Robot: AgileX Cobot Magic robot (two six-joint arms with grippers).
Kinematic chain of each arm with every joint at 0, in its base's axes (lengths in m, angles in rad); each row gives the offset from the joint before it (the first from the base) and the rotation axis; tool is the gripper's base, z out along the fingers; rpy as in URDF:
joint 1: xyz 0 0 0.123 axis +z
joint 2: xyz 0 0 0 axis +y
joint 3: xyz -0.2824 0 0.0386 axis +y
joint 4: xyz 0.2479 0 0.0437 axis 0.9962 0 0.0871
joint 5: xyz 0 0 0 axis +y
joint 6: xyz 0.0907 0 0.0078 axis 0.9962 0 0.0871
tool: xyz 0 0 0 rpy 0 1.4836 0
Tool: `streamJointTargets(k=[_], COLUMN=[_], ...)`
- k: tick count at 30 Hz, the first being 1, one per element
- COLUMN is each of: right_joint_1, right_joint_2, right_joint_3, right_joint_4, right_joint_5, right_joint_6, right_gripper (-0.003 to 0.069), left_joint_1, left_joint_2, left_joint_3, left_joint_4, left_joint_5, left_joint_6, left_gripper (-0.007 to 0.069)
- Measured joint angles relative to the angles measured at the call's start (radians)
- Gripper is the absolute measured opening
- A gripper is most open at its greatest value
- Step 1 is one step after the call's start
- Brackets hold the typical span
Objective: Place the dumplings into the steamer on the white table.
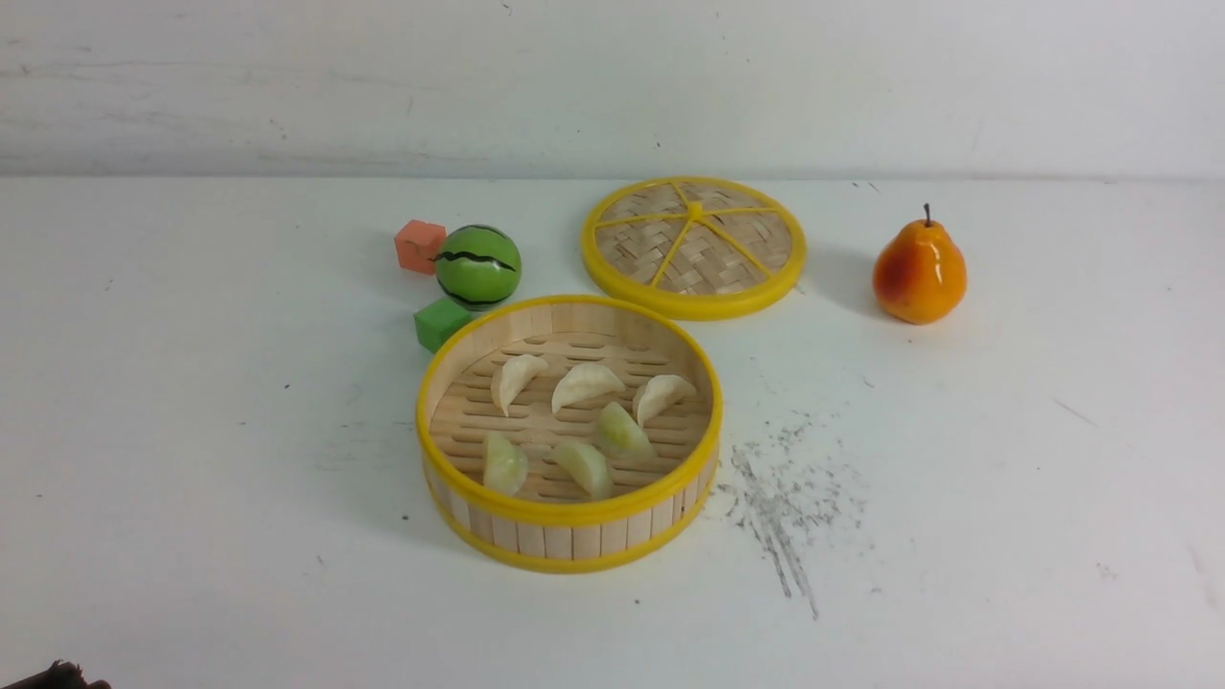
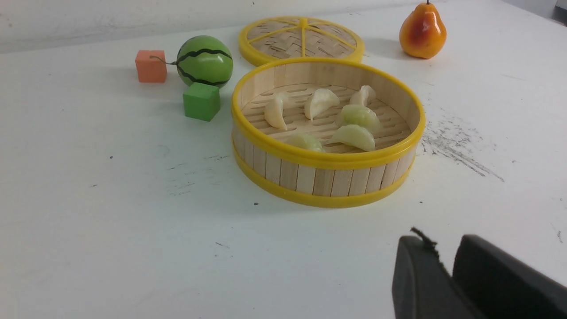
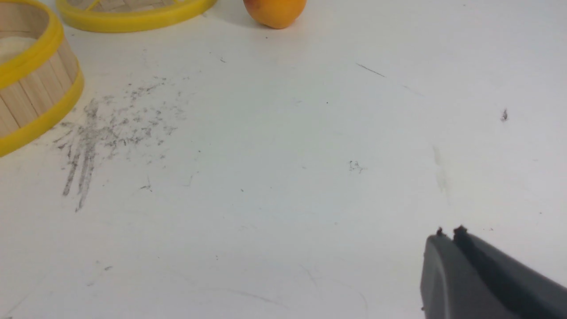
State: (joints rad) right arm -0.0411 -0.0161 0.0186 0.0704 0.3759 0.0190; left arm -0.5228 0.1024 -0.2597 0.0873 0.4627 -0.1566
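Six dumplings (image 1: 585,385) in steamer (image 1: 570,539) on table (image 1: 191,478); lid (image 1: 694,247) behind, pear (image 1: 919,270) right, melon (image 1: 478,266) left.

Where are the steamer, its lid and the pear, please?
steamer (image 1: 570,541), front view, near outer wall.
lid (image 1: 694,304), front view, near yellow rim.
pear (image 1: 919,273), front view, middle of its body.
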Motion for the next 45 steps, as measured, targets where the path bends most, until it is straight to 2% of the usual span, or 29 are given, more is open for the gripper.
streamJointTargets(k=[28,30,35,36,39,42,45], right_joint_1=[0.000,0.000,0.000,0.000,0.000,0.000,0.000], right_joint_2=[0.000,0.000,0.000,0.000,0.000,0.000,0.000], right_joint_3=[0.000,0.000,0.000,0.000,0.000,0.000,0.000], right_joint_4=[0.000,0.000,0.000,0.000,0.000,0.000,0.000], right_joint_5=[0.000,0.000,0.001,0.001,0.001,0.001,0.001], right_joint_6=[0.000,0.000,0.000,0.000,0.000,0.000,0.000], right_gripper=[0.0047,0.0051,0.0059,0.0061,0.0064,0.0071,0.0077], left_joint_1=[0.002,0.034,0.218,0.291,0.400,0.453,0.460], left_joint_2=[-0.010,-0.049,-0.112,-0.113,-0.113,-0.113,-0.113], left_joint_3=[0.016,0.043,0.151,0.205,0.278,0.287,0.288], left_joint_4=[0.004,0.015,-0.019,-0.034,-0.068,-0.079,-0.087], left_joint_5=[-0.015,-0.016,-0.085,-0.141,-0.204,-0.183,-0.126], left_joint_6=[0.000,0.000,0.000,0.000,0.000,0.000,0.000], left_gripper=[0.0145,0.0145,0.0146,0.0134,0.0072,0.0000,-0.0015])
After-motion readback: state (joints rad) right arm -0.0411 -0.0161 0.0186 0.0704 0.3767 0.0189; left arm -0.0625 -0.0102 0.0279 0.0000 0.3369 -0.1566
